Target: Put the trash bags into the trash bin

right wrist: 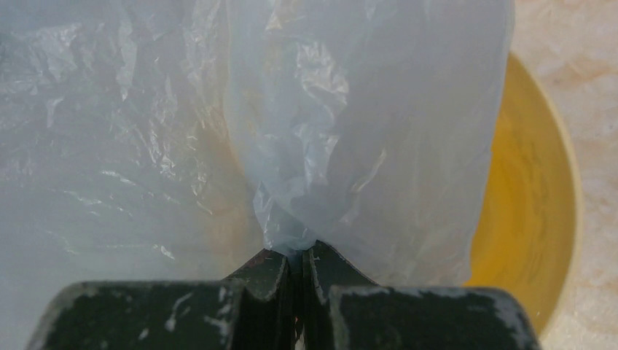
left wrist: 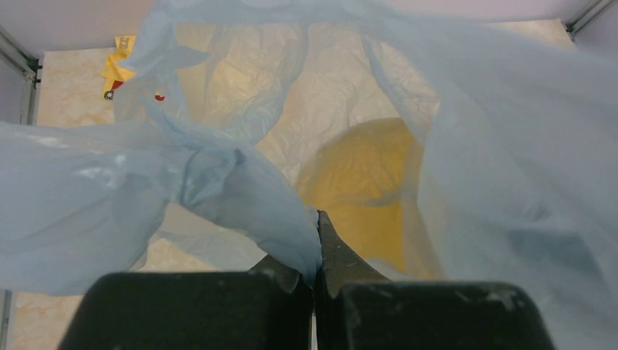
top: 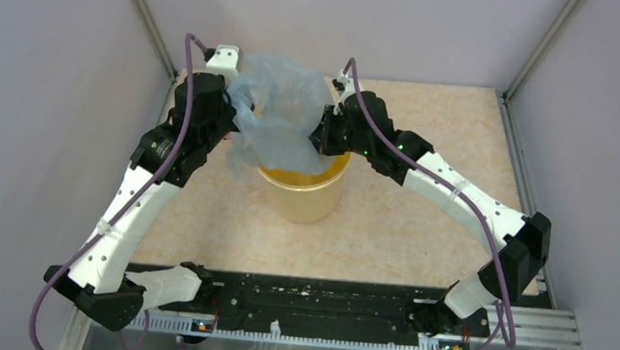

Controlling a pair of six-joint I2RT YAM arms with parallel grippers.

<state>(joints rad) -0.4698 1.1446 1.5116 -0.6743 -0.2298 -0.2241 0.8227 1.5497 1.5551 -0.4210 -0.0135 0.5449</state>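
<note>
The trash bag [top: 283,109] is a thin pale blue film hanging over the pale yellow trash bin [top: 309,194], its lower end dipping inside the rim. My left gripper [top: 229,110] is shut on the bag's left edge; in the left wrist view the film [left wrist: 240,197] is pinched between the closed tips of the left gripper [left wrist: 318,219], with the bin [left wrist: 364,189] showing through it. My right gripper [top: 324,134] is shut on a gathered fold at the bag's right side. The right wrist view shows the bag [right wrist: 342,131] bunched in the right gripper [right wrist: 295,254] over the bin's rim [right wrist: 536,197].
A yellow cloth [left wrist: 116,69] with red and grey marks lies on the table at the far left, seen only in the left wrist view. Grey walls with metal corner posts close in the table on three sides. The black rail [top: 321,299] runs along the near edge.
</note>
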